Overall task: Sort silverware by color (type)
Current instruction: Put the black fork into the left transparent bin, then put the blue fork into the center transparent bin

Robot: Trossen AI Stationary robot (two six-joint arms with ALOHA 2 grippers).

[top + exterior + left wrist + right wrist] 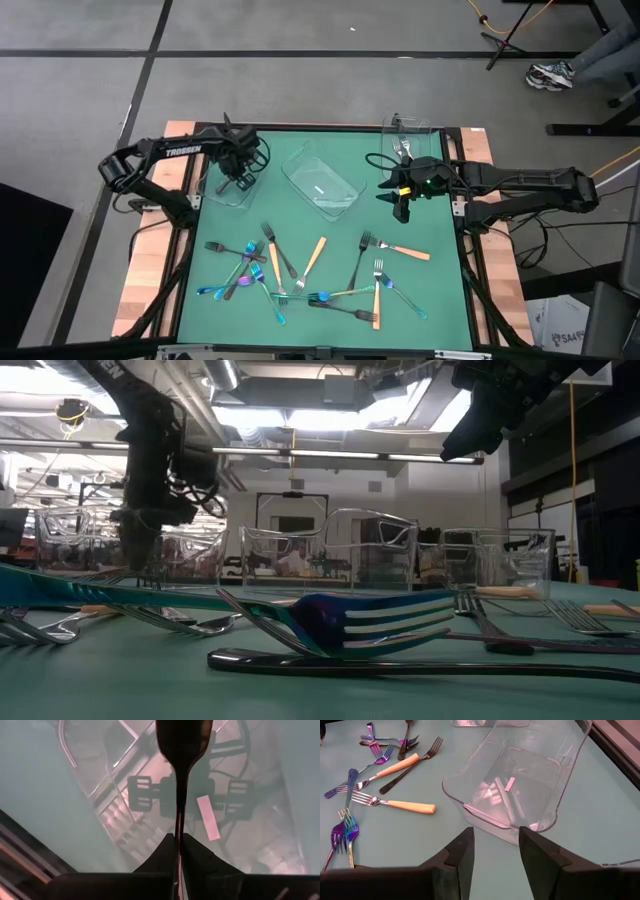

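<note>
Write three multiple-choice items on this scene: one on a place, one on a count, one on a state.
1. The left gripper hangs over:
A. the left tray
B. the fork pile
C. the floor

2. Clear trays on the table:
A. one
B. three
C. five

3. The right gripper is:
A. shut on a fork
B. shut on a tray rim
C. open and empty

Key:
1 A, the high view shows it above that tray, clamped on a dark utensil.
2 B, left tray, middle tray and right tray.
3 C, its wrist view shows the fingers apart with nothing between.

Left gripper (pixel 241 180) jaws clamped shut, right gripper (pixel 402 207) jaws apart
</note>
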